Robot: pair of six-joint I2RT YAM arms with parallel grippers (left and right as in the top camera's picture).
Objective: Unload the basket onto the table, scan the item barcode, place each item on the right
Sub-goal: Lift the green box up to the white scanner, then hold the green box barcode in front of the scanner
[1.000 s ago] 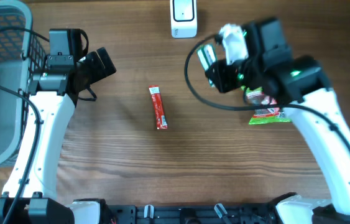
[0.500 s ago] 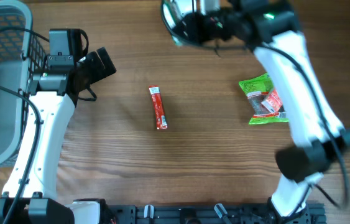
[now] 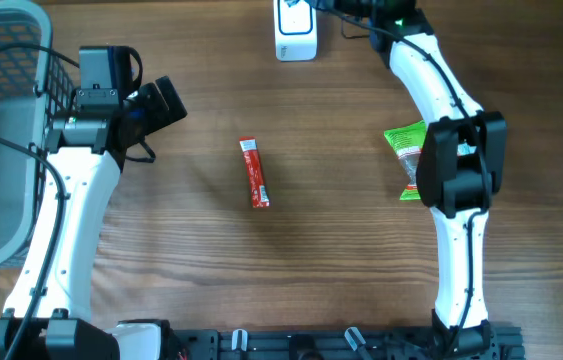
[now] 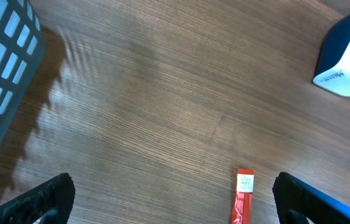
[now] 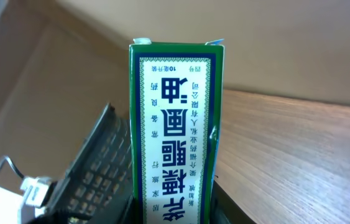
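Right wrist view: right gripper point(image 5: 176, 214) clamped on green box point(image 5: 173, 124), box's lower end hidden between fingers. Overhead: gripper and box cut off at top edge, beside scanner point(image 3: 295, 30). Green packet point(image 3: 406, 140) half hidden under right arm. Left gripper point(image 3: 169, 100) spread wide, empty. One second ago right arm hung over packet, box in plain sight.

Label on box point(image 5: 172, 124), upside down in right wrist cam: large Chinese characters, probably 斧標驅風油, plus small side print including "10". Faint logo on scanner point(image 4: 349, 56), unreadable. Print on sachet point(image 4: 242, 198) too small.
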